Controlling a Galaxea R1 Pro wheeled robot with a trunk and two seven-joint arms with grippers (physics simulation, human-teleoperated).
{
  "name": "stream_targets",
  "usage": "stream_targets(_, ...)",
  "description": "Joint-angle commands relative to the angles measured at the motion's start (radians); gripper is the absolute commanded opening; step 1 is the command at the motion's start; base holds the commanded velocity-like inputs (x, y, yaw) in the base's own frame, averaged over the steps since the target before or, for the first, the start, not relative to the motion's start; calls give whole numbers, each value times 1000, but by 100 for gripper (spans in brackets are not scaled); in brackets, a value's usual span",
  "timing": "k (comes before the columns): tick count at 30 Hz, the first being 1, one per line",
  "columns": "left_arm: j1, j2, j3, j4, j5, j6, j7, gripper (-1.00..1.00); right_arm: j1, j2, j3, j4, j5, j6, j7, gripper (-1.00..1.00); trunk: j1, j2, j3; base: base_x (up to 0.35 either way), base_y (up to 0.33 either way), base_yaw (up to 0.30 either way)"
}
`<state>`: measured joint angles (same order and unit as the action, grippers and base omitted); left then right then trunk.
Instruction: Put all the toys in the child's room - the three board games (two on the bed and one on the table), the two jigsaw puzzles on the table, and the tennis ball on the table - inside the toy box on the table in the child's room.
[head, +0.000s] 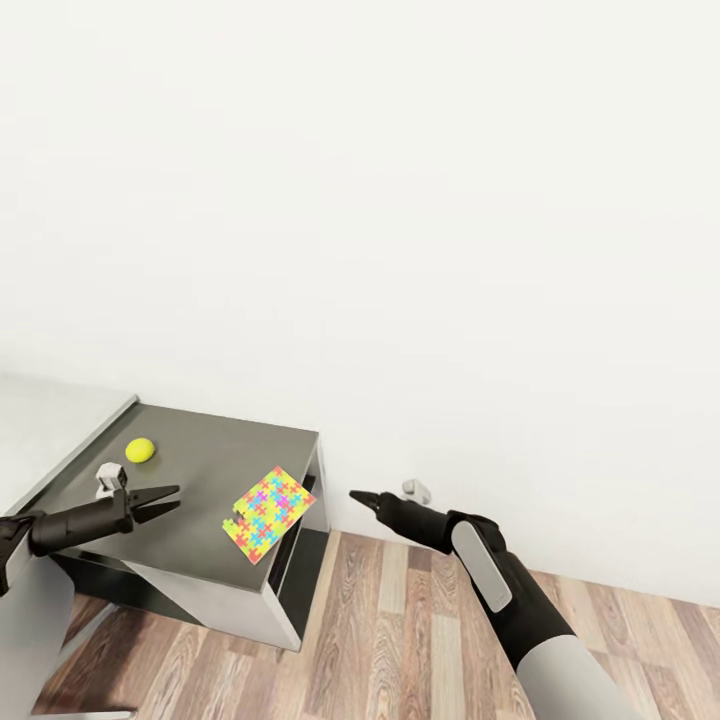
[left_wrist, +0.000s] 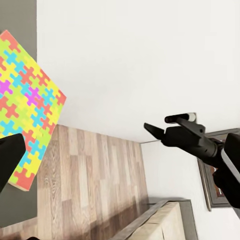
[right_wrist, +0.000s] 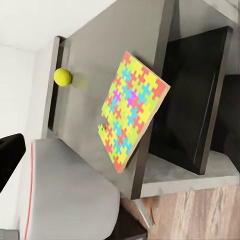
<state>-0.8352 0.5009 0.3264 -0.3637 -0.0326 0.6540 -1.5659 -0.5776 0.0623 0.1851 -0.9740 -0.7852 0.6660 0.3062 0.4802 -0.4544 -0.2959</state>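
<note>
The left tool (head: 165, 499) hangs over the near-left part of the dark counter (head: 215, 445), its two fingers spread a little and holding nothing. It sits between the ball (head: 140, 449) and the puzzle (head: 269, 513), so it looks staged to go for either one; which of the two it means to take I cannot tell. The right tool (head: 362, 497) is off the counter altogether, out past its right edge and over the plank floor (head: 400, 640), pointing toward the puzzle. Its fingers come to a dark point in the head view, but whether they are parted or closed I cannot tell. It carries nothing.

The puzzle lies flat at the counter's near-right corner, turned diamond-wise, with one corner poking out over the right edge; its notched corner faces left, toward the left tool. The overhang is handy: a finger could likely slide beneath that free corner, which may be why the right tool waits on that side. The ball rests near the far-left corner, well apart from the puzzle, touching nothing but the counter top.

Count: one puzzle, one ball, two tools, both without a load. A pale grey higher surface (head: 40, 420) adjoins the counter on the left. So, judging by this, at least these two toys are not yet stowed. In the left wrist view a bed corner (left_wrist: 160, 220) and a framed picture (left_wrist: 217, 185) show beyond the right tool (left_wrist: 152, 129).
</note>
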Motion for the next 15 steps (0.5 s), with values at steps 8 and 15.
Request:
stream_targets(8, -1, -5, 3, 0, -3, 9, -5, 100, -1, 0, -15, 38, -9, 4, 28, 100, 0, -2, -2, 2, -4, 0)
stream_targets(15, -1, -5, 6, 0, -3, 9, -5, 100, -1, -1, -32, 62, -12, 4, 58, 100, 0, -2, -2, 0, 0, 0)
